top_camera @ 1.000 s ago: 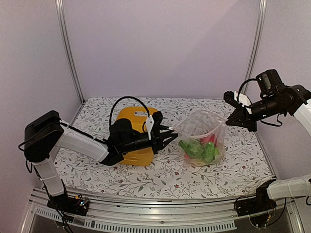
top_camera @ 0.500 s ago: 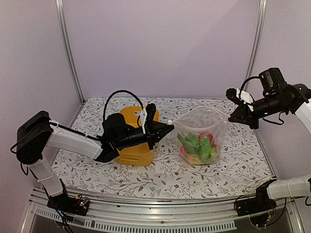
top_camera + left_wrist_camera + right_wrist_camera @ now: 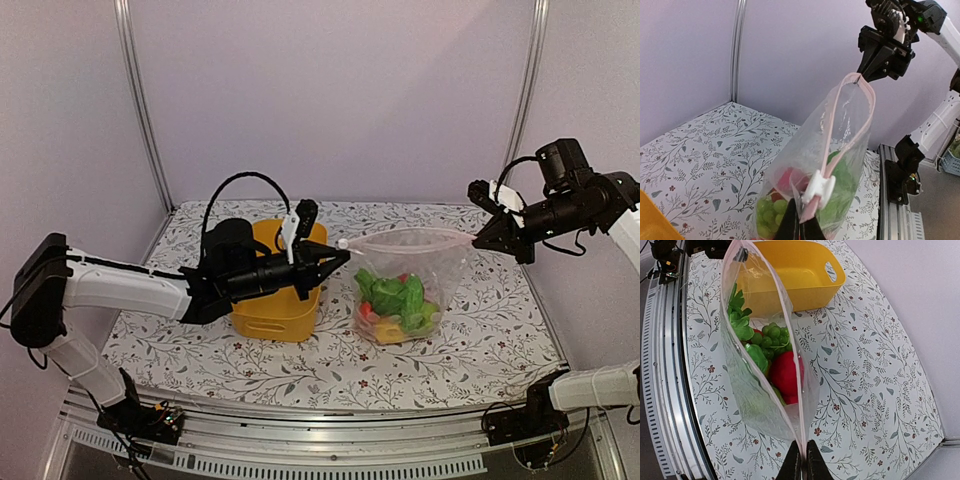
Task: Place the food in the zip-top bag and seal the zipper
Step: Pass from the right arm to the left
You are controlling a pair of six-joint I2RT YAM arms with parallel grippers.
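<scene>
The clear zip-top bag (image 3: pixel 405 275) is stretched between my two grippers, its bottom on the table. It holds the food (image 3: pixel 395 300): green grapes, leafy greens, a red piece and yellow pieces, also seen in the right wrist view (image 3: pixel 772 352). My left gripper (image 3: pixel 343 247) is shut on the bag's left corner, just below the white slider (image 3: pixel 819 187) on the pink zipper (image 3: pixel 852 117). My right gripper (image 3: pixel 480 238) is shut on the right corner, with the pink strip (image 3: pixel 790 355) running away from its fingers. The mouth is still parted along most of its length.
The yellow tub (image 3: pixel 268 300) stands on the floral tablecloth under my left arm, just left of the bag; it also shows in the right wrist view (image 3: pixel 790 270). A metal rail (image 3: pixel 320 420) runs along the near edge.
Both grippers have lifted the bag's mouth and pulled it taut into a narrow line. The left arm has risen and stretched out; the bag rests on the table with the food at its bottom.
</scene>
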